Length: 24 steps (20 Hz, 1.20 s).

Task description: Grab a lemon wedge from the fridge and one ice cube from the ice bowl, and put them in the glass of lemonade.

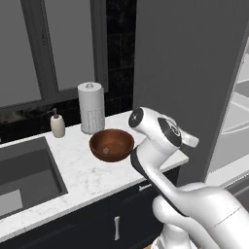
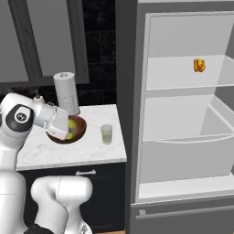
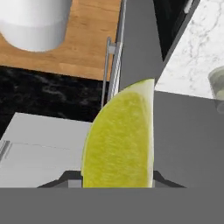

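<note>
My gripper [image 3: 114, 178] is shut on the lemon wedge [image 3: 120, 135], a yellow-green slice standing upright between the dark fingertips [image 3: 159, 178]. From the right base, the gripper [image 2: 69, 130] holds the lemon wedge [image 2: 72, 124] in front of the reddish-brown ice bowl [image 2: 81, 129], left of the glass of lemonade [image 2: 106, 134]. A pale ice cube [image 1: 106, 151] lies inside the ice bowl [image 1: 112, 144]. The glass [image 3: 217, 85] peeks in at the hand view's right edge. The fridge [image 2: 183, 87] stands open on the right, its white shelves showing.
A paper towel roll [image 1: 91, 107] and a soap bottle [image 1: 57, 124] stand behind the bowl, with a sink [image 1: 24, 175] to the left. An orange-red food item [image 2: 199, 65] sits on the upper fridge shelf. The fridge's grey side [image 1: 189, 73] bounds the counter on the right.
</note>
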Tool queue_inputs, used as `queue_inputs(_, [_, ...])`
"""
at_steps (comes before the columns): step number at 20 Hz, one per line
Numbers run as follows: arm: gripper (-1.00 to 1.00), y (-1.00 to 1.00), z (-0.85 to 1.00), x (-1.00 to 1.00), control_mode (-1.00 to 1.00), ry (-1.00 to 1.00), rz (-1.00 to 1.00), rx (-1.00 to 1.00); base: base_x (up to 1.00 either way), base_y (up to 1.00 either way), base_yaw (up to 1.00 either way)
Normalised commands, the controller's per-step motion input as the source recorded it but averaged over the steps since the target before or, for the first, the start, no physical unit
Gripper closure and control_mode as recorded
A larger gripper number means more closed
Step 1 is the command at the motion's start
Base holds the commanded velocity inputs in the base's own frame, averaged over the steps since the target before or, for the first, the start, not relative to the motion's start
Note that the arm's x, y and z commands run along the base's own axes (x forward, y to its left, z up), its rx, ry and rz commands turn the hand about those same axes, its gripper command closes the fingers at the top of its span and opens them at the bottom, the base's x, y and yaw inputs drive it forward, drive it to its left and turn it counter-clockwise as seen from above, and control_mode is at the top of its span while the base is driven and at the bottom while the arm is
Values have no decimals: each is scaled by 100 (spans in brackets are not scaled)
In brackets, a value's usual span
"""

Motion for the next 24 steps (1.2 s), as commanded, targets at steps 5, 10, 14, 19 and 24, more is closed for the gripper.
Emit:
queue_inputs(5, [100,0,0,39,-100,22,31,-18,0,0,0])
queue_inputs(10, [100,-5,-16,31,-100,-8,0,0,0,0,0])
queue_inputs(14, [100,-5,-47,33,-100,-29,-2,0,0,0,0])
queue_inputs(19, [100,-2,-21,40,-100,-13,-1,1,0,0,0])
queue_inputs(24, [100,-3,5,40,-100,23,-1,8,0,0,0])
